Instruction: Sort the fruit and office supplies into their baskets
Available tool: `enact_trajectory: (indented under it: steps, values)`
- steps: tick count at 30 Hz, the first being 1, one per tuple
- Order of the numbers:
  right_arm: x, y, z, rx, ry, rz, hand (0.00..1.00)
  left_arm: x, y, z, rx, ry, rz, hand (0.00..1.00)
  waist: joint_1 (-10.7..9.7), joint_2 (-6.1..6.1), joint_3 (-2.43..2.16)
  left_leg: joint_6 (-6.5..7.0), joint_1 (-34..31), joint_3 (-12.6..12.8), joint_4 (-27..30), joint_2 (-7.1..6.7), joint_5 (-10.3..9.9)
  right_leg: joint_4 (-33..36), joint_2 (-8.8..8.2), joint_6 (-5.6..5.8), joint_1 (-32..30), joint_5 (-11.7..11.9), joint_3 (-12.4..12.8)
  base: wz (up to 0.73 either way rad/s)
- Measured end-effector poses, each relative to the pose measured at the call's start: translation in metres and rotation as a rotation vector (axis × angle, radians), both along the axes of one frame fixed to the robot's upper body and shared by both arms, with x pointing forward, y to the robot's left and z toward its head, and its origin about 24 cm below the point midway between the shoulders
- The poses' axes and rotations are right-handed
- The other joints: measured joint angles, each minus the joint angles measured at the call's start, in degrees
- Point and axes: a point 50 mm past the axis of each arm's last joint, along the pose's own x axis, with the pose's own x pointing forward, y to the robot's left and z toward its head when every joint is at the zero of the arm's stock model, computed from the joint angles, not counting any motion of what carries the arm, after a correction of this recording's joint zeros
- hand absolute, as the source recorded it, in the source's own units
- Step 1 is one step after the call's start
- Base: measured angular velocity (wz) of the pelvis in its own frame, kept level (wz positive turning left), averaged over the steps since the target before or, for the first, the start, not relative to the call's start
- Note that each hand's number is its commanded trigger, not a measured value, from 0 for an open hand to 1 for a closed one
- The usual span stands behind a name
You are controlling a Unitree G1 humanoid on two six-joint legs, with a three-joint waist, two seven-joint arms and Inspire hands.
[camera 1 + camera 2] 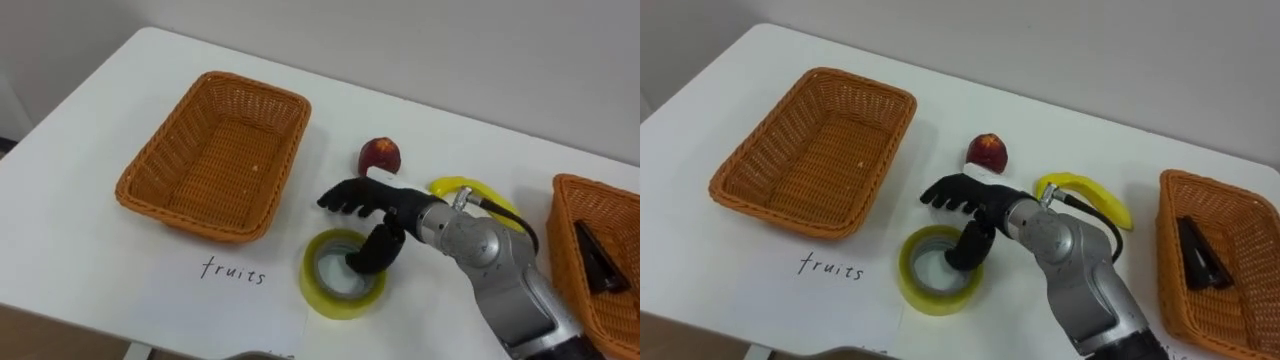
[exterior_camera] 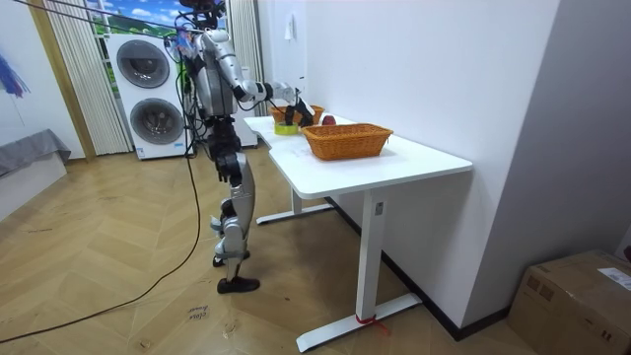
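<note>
A yellow tape roll [image 1: 340,292] lies flat on the white table [image 1: 90,230], near the front edge. My right hand [image 1: 365,199] hovers over it, open, with the fingers stretched left above the roll's far rim and the thumb [image 1: 375,252] dipping into its hole. Just behind the hand sits a red apple [image 1: 381,155], and a banana [image 1: 470,187] lies to its right, partly hidden by my forearm. The empty fruit basket [image 1: 220,160] stands at the left, above a handwritten "fruits" label [image 1: 233,270].
A second wicker basket [image 1: 562,235] at the right edge holds a black stapler-like thing [image 1: 600,260]. In the room view I stand at the table's long front side, on the room view's left, with a wall behind the table [image 2: 414,163].
</note>
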Motion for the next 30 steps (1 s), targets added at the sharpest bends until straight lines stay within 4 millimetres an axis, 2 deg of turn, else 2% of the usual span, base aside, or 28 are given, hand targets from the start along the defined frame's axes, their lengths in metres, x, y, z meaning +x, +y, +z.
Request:
enact_trajectory:
  steps: [13,22,30]
  values:
    - [-0.001,-0.002,-0.003,-0.017,0.016,-0.006,1.00,0.005,0.001,0.000,0.004,-0.008,-0.004,0.00,-0.1,0.41,0.26,0.01,0.0,-0.7,-0.2,-0.15,0.0,-0.9,0.01,0.00,0.6,0.0,0.1,0.02]
    - [-0.002,-0.003,-0.003,-0.021,0.020,-0.004,1.00,0.004,0.002,0.000,0.005,-0.002,-0.005,0.00,-0.2,0.46,0.26,0.01,0.1,-0.7,0.0,-0.17,0.0,-0.9,0.00,0.00,0.7,0.0,0.0,0.00]
    - [-0.013,-0.020,-0.014,0.122,0.075,-0.082,1.00,0.000,0.002,0.000,0.006,-0.008,0.017,0.00,-0.6,1.15,0.04,0.04,1.0,-0.5,-0.5,-0.25,0.0,-0.9,-0.04,0.00,1.4,0.0,0.1,0.00]
